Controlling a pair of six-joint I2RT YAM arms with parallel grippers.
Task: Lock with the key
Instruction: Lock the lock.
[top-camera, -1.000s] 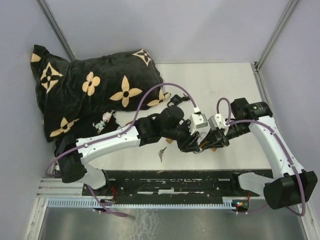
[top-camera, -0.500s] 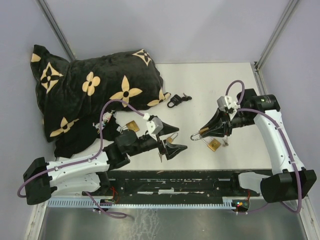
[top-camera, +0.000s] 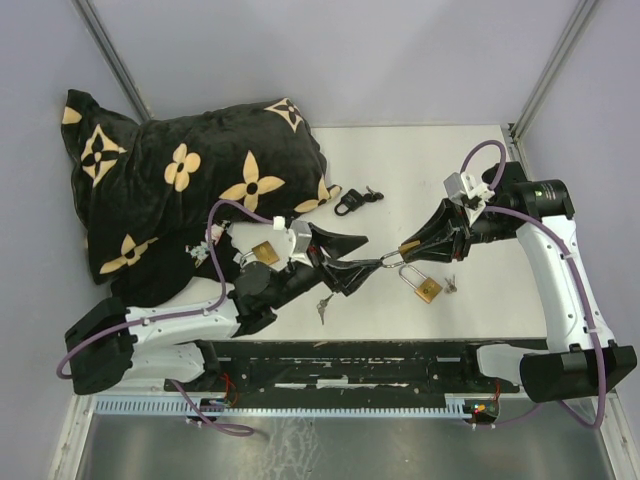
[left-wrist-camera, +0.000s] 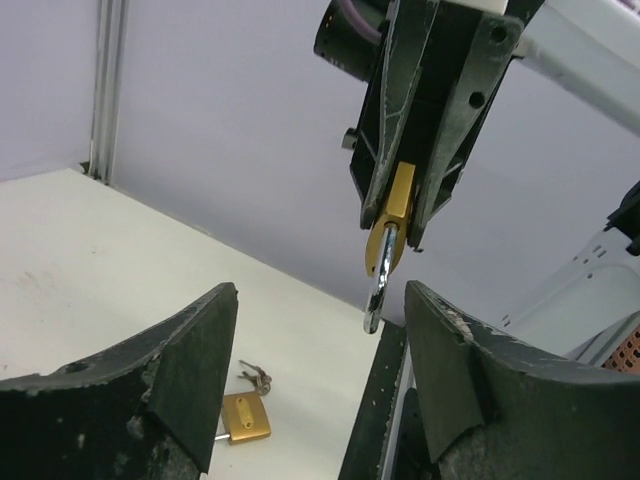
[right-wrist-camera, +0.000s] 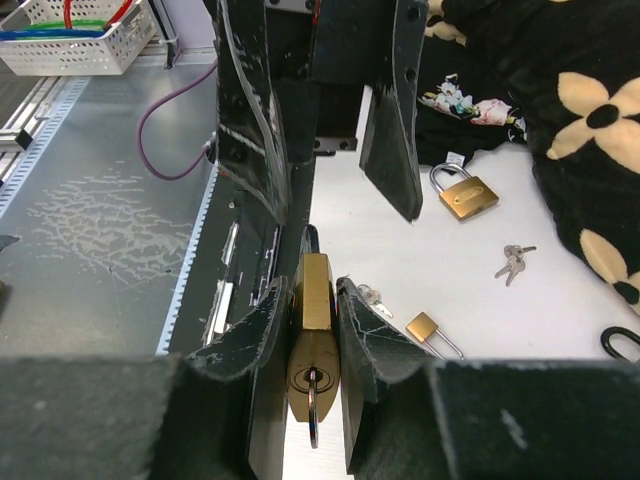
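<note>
Clamping padlock (right-wrist-camera: 315, 340) in right claw (right-wrist-camera: 313, 295), shackle facing spread left claw (left-wrist-camera: 320, 305)

The right gripper (top-camera: 405, 252) pinches a brass padlock (top-camera: 411, 246) near the middle of the white table (top-camera: 420, 160), with the shackle (top-camera: 390, 261) pointing towards nine o'clock. The left gripper (top-camera: 372, 252) faces it from that side, fingers spread and tips close to the shackle. At five o'clock of the held lock lies a second brass padlock (top-camera: 427, 289), with small keys (top-camera: 452, 285) just beside it. A black padlock (top-camera: 347, 205) sits at twelve o'clock of the left gripper. A flowered black cushion (top-camera: 170, 180) fills the ten o'clock corner.
</note>
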